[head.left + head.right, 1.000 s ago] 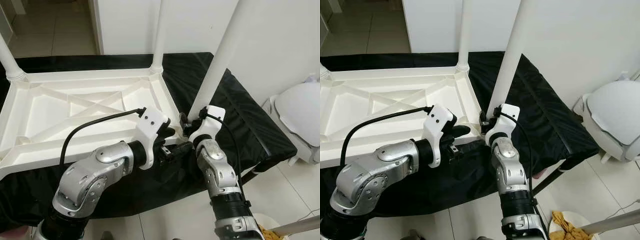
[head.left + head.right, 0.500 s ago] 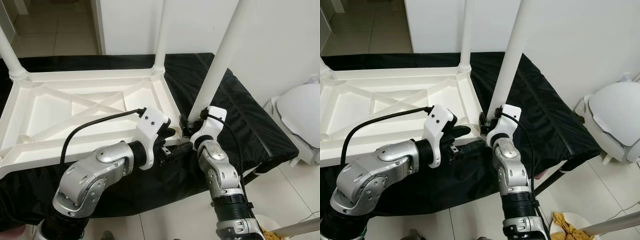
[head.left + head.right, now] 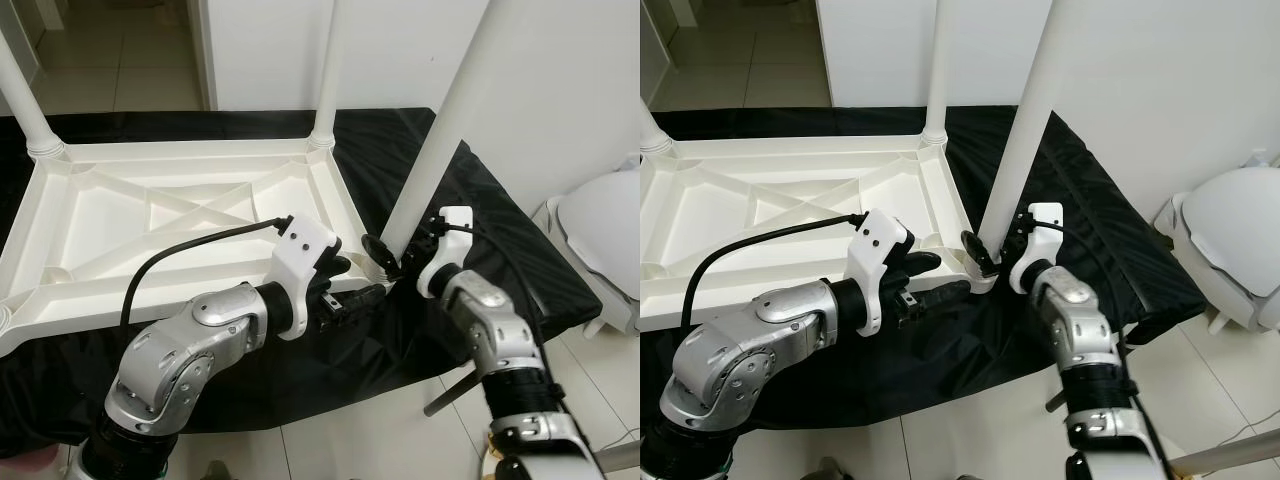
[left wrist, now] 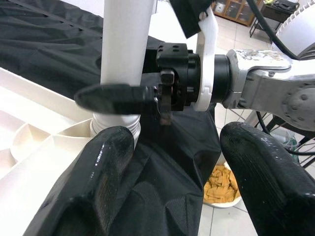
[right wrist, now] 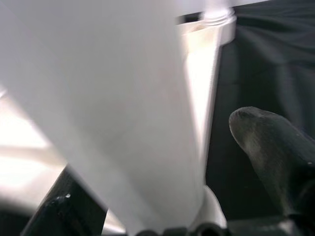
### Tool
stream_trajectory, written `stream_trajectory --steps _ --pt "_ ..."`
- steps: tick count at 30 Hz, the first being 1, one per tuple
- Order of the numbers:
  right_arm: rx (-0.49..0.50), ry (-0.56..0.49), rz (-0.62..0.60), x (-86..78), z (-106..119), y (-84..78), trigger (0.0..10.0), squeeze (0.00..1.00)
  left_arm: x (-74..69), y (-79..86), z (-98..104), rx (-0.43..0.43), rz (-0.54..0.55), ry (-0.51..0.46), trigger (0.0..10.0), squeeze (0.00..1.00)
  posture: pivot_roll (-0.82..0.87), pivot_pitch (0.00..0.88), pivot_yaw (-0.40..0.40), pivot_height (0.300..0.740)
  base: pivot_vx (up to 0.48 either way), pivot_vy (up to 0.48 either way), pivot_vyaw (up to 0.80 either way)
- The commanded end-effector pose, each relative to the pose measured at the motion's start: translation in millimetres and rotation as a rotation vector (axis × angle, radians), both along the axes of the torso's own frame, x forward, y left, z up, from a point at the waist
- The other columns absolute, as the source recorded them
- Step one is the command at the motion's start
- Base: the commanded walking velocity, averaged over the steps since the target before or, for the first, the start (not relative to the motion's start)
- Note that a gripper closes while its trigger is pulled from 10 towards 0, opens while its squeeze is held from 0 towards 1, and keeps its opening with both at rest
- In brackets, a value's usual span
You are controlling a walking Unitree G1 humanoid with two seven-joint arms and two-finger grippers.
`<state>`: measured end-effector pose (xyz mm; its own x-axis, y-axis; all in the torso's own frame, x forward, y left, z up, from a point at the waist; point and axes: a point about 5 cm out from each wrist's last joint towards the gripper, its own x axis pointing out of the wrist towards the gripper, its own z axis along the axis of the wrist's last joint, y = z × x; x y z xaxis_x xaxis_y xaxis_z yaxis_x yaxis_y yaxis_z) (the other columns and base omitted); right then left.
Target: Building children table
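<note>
A white plastic children's table (image 3: 150, 152) lies upside down on a black cloth (image 3: 495, 225), its legs pointing up. My right gripper (image 3: 395, 255) is at the foot of the near right leg (image 3: 440, 130), open, one finger (image 3: 379, 254) on the table side and the other behind the leg. In the right wrist view the leg (image 5: 113, 98) stands between the fingers, with a gap to the one finger (image 5: 275, 147). My left gripper (image 3: 357, 282) hovers open just off the table's near right corner, holding nothing; its wrist view looks at that leg (image 4: 125, 39).
Two more legs rise at the far right corner (image 3: 325, 70) and far left corner (image 3: 25, 95). A white rounded object (image 3: 600, 235) stands on the tiled floor to the right. A bowl of yellow pieces (image 4: 221, 182) sits on the floor below. White wall behind.
My right arm has swung out to the right, so its wrist now sits right of the leg rather than in front of it. The left arm has held still.
</note>
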<state>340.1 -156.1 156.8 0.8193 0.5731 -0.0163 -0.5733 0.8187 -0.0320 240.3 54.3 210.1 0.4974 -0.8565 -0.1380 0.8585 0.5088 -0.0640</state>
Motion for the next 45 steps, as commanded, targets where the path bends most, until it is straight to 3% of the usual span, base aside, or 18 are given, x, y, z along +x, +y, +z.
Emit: stream_trajectory --steps 1,10,11,12,13,15,16,23,35,38,41,45 --pt "-0.028 -0.008 0.052 1.8 -2.6 -4.7 10.0 0.00 0.3 -0.5 0.5 0.003 -0.017 0.001 10.0 0.00 -0.01 0.032 -0.065 0.740 0.000 0.000 0.00" --pt "-0.073 -0.007 0.190 9.4 -5.9 -9.6 10.0 0.00 1.9 0.8 3.0 -0.001 -0.004 -0.006 10.0 0.00 0.01 0.036 -0.062 0.740 0.000 0.000 0.00" --pt "-0.085 0.003 0.199 14.1 -7.8 -11.8 9.3 0.00 2.3 0.8 3.7 -0.003 -0.001 -0.009 10.0 0.00 0.01 0.036 -0.061 0.740 0.000 0.000 0.00" --pt "-0.085 0.003 0.199 14.1 -7.8 -11.8 9.3 0.00 2.3 0.8 3.7 -0.003 -0.001 -0.009 10.0 0.00 0.01 0.036 -0.061 0.740 0.000 0.000 0.00" --pt "-0.092 0.010 0.202 15.5 -8.6 -11.9 4.6 0.00 2.4 0.8 3.8 -0.003 0.000 -0.009 10.0 0.00 0.01 0.036 -0.061 0.740 0.000 0.000 0.00" --pt "-0.098 0.015 0.207 16.4 -9.6 -11.9 4.1 0.00 2.5 0.9 3.9 -0.002 0.001 -0.009 10.0 0.00 0.01 0.036 -0.061 0.740 0.000 0.000 0.00" --pt "-0.102 0.026 0.215 16.9 -11.2 -11.4 0.0 0.00 2.6 1.1 4.0 -0.002 0.001 -0.009 10.0 0.00 0.01 0.036 -0.060 0.740 0.000 0.000 0.00" --pt "-0.118 0.077 0.233 16.9 -19.1 -9.9 0.0 0.00 2.6 1.5 4.5 0.000 0.003 -0.012 10.0 0.00 0.01 0.039 -0.060 0.740 0.000 0.000 0.00" --pt "-0.027 0.080 0.260 12.6 -22.1 -2.8 0.0 0.00 1.3 1.7 4.3 -0.003 0.003 -0.007 10.0 0.00 0.01 0.044 -0.060 0.740 0.000 0.000 0.00" --pt "0.016 0.053 0.124 15.0 -17.3 -0.2 0.0 0.00 0.8 1.4 3.9 -0.002 -0.001 -0.005 10.0 0.00 0.00 0.049 -0.062 0.740 0.000 0.000 0.00" --pt "0.017 0.050 0.080 15.6 -17.2 -0.1 0.0 0.00 0.8 1.3 3.7 -0.002 -0.002 -0.004 10.0 0.00 0.00 0.049 -0.062 0.740 0.000 0.000 0.00" --pt "0.095 0.027 -0.008 6.8 -12.0 10.4 0.0 0.00 0.8 0.3 2.8 -0.004 -0.005 -0.001 10.0 0.00 0.00 0.049 -0.066 0.740 0.000 0.000 0.00"
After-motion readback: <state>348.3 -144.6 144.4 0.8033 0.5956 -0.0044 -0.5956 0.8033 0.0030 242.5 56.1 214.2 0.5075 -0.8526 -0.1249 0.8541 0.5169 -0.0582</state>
